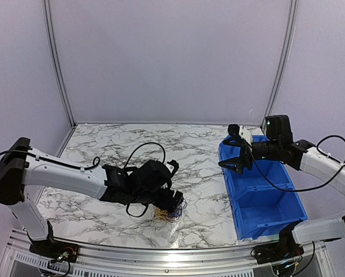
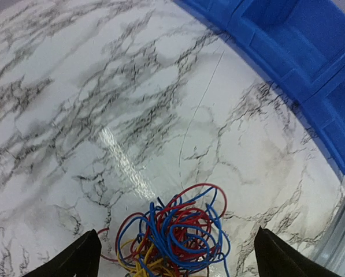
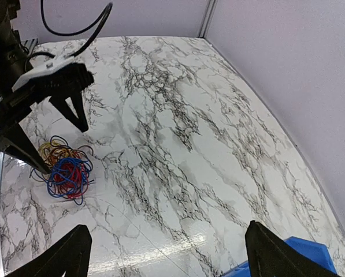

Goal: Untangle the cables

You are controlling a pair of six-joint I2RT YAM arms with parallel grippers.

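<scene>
**Cables [image 1: 167,214] in one knot at the near edge, left jaws wide over it**

Lying on the table [image 1: 207,150] close to the front rail: red, blue and yellow loops wound together. Straddled by the left gripper [image 3: 62,147], jaws wide open and holding nothing, one finger at each side of the knot. Best to come down slowly and close on only one outer loop, not on the whole knot; otherwise probably lifted as one lump. Better to choose a loop at the edge, for example the big red one on the far side. Then pull gently and low, away from the heap. Farther off, right gripper [image 1: 232,166] above the left wall of the bin, well apart from the cables, jaws also wide open and empty. Useful next, probably, to hold the knot down or to take a second colour.
</scene>
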